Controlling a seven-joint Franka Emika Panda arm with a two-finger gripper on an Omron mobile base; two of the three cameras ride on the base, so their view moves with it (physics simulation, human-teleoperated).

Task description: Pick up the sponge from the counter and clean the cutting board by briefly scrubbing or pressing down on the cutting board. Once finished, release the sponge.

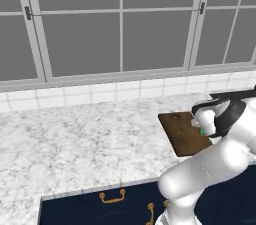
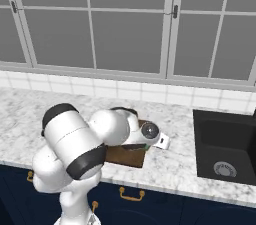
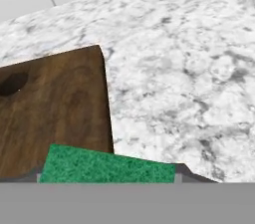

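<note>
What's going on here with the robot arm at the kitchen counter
A white robot arm is reaching over the marbled counter toward a dark wooden cutting board. In the hand view, the green sponge sits right at the gripper, over the board's edge where it meets the counter, which suggests the sponge is in its grasp, though the fingers themselves are hidden. A bit of green also shows by the hand in the left base view. A black sink lies off to the right.
</note>
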